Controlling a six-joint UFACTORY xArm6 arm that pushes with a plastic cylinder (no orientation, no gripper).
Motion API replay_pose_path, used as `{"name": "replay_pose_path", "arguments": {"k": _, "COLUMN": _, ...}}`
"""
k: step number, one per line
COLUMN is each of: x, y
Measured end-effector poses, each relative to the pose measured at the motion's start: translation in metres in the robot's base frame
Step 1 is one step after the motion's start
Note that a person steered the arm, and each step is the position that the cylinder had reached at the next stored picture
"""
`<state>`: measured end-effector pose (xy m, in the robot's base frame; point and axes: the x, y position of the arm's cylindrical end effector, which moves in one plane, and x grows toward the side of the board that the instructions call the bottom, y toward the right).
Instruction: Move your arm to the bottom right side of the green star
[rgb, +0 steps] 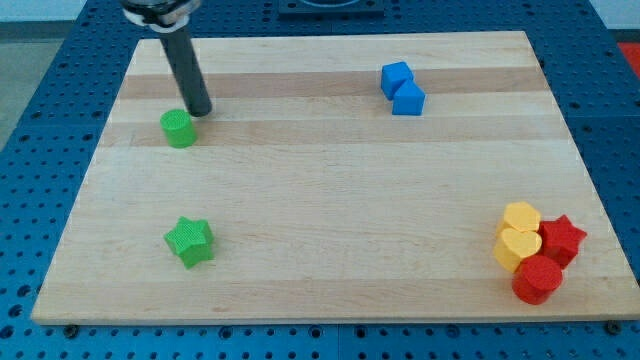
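Observation:
The green star (189, 242) lies on the wooden board (330, 190) at the view's lower left. My tip (199, 111) is at the view's upper left, far above the star and a little to its right. The tip sits just to the upper right of a green cylinder (178, 128), close to it or touching it; I cannot tell which.
A blue block pair (402, 88) lies at the view's top, right of centre. At the lower right, two yellow blocks (518, 236), a red star (562, 239) and a red cylinder (537, 279) are bunched together near the board's edge.

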<state>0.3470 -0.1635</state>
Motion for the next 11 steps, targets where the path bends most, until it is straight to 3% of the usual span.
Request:
{"name": "replay_pose_path", "arguments": {"k": 1, "x": 0.032, "y": 0.071}}
{"name": "replay_pose_path", "arguments": {"k": 2, "x": 0.040, "y": 0.072}}
{"name": "replay_pose_path", "arguments": {"k": 3, "x": 0.111, "y": 0.071}}
{"name": "replay_pose_path", "arguments": {"k": 5, "x": 0.112, "y": 0.071}}
{"name": "replay_pose_path", "arguments": {"k": 7, "x": 0.180, "y": 0.090}}
{"name": "replay_pose_path", "arguments": {"k": 8, "x": 0.180, "y": 0.090}}
{"name": "replay_pose_path", "arguments": {"k": 10, "x": 0.232, "y": 0.083}}
{"name": "replay_pose_path", "arguments": {"k": 11, "x": 0.261, "y": 0.034}}
